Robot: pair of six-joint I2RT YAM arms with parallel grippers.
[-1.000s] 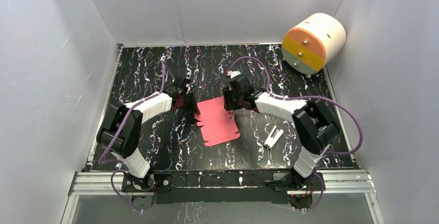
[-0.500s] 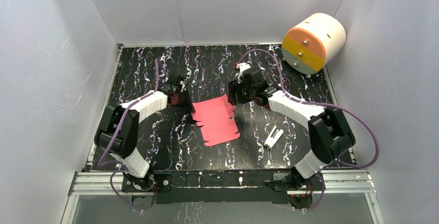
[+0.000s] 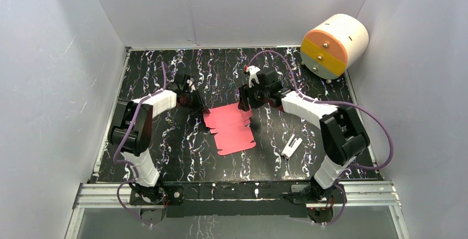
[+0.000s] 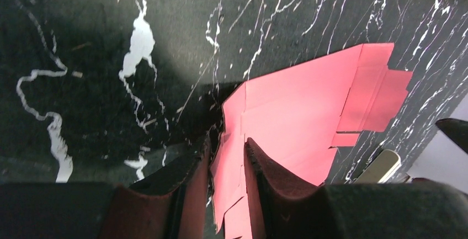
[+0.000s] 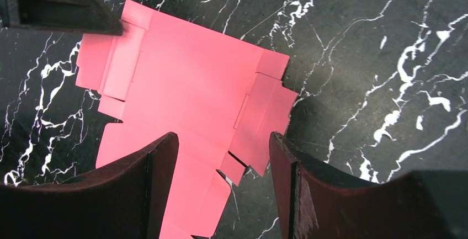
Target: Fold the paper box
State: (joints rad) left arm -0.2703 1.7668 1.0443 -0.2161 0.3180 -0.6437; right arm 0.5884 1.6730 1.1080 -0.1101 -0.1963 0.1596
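The paper box is a flat pink-red notched sheet lying on the black marbled table. My left gripper is at its left edge. In the left wrist view the jaws stand a narrow way apart, with a raised side flap of the paper box loosely between them. The flap leans on one finger and is not pinched. My right gripper hovers open over the sheet's far right corner. In the right wrist view its fingers straddle the notched right flaps of the paper box and hold nothing.
A small white clip-like piece lies to the right of the sheet. A big white-and-orange cylinder rests at the back right corner. White walls close in the table on three sides.
The right gripper opened and rose from the sheet's far part. The left gripper moved toward the back, and the sheet's left edge shifted with it.
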